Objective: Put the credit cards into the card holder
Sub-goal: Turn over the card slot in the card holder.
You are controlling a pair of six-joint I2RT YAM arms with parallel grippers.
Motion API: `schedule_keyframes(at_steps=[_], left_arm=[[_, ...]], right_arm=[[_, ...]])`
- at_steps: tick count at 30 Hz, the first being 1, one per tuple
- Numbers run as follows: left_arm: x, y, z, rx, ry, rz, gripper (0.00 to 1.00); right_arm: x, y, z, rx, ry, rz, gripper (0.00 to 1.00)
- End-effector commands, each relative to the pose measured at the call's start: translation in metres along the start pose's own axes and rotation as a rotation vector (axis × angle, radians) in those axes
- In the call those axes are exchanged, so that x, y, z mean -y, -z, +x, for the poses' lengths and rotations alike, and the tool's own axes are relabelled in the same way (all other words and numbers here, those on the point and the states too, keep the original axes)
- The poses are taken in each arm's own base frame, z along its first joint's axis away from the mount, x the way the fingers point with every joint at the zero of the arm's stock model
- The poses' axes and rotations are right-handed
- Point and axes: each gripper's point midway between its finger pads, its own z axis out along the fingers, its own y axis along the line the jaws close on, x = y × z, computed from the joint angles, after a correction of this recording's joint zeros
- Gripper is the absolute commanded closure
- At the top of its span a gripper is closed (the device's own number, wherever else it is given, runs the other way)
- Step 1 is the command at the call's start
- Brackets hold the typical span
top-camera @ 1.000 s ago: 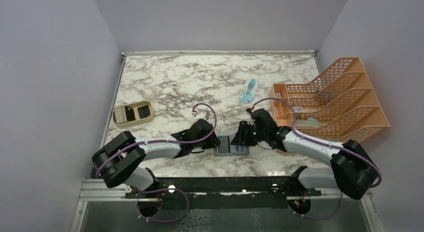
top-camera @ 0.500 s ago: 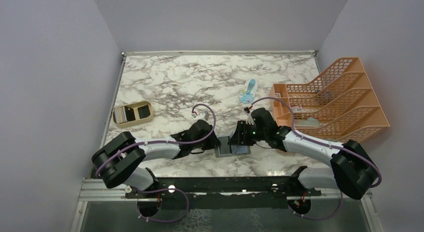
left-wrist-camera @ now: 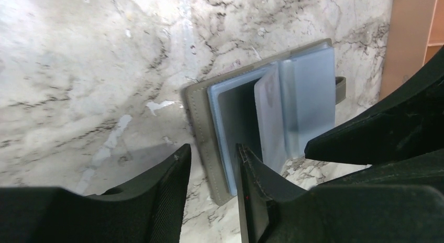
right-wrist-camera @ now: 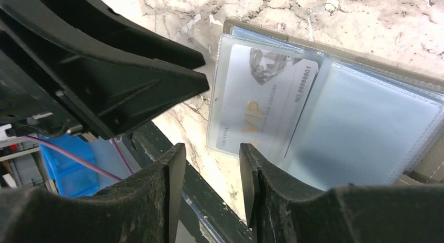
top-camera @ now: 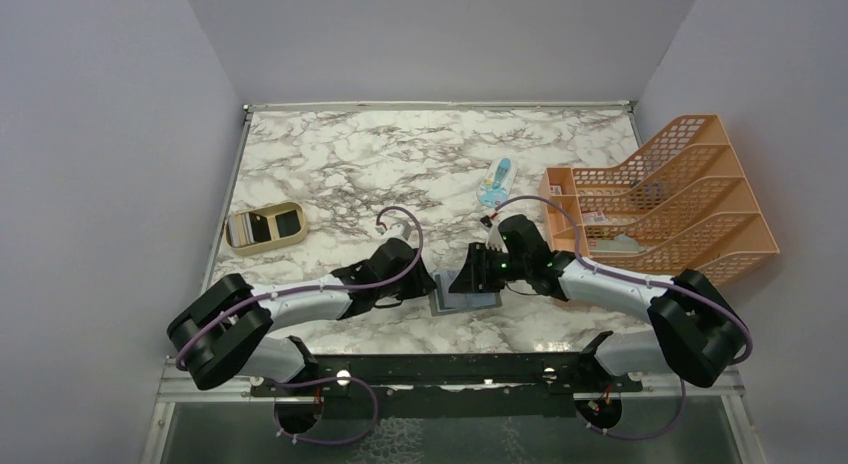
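The left end effector [left-wrist-camera: 212,159] has loosened and the right end effector [right-wrist-camera: 209,154] has slid left, both released and empty, with 1 credit card [right-wrist-camera: 267,96] sleeved in the card holder [left-wrist-camera: 199,112].

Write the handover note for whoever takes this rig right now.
Left gripper: open, holding nothing, jaws over one edge of the card holder.
Right gripper: open, empty, hovering by the holder's clear sleeves.
Card holder: lies opened flat on the table, between both arms.
Done: one VIP card sits inside a sleeve.
Left: more cards lie in the tan tray at the left of the table; sleeve them.
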Motion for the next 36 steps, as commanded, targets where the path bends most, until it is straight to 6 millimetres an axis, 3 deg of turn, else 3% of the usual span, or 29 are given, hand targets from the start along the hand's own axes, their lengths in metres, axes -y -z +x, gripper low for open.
schedule_keyframes(at_steps=[1,7,14,17,21,30,36], left_arm=[[-0.003,0.011,-0.03,0.072,-0.042,-0.052,0.6],[-0.024,0.029,-0.069,0.124,-0.106,-0.163,0.54],[-0.048,0.05,-0.108,0.172,-0.123,-0.254,0.54],[-0.054,0.054,-0.114,0.168,-0.098,-0.245,0.54],[-0.054,0.053,-0.111,0.142,-0.075,-0.222,0.55],[-0.01,0.037,-0.087,0.047,0.015,0.041,0.61],[0.005,0.026,-0.064,-0.006,0.023,0.11,0.62]], right_arm=[[-0.007,0.0,-0.004,-0.002,0.03,-0.013,0.57],[0.002,0.002,-0.008,0.024,0.066,0.04,0.57],[0.007,-0.01,-0.014,0.006,0.078,0.061,0.58],[0.025,-0.018,-0.015,-0.025,0.069,0.166,0.58],[0.047,-0.02,-0.009,-0.052,0.078,0.287,0.59],[0.051,-0.022,-0.007,-0.053,0.144,0.436,0.58],[0.072,-0.029,0.005,-0.091,0.165,0.58,0.55]])
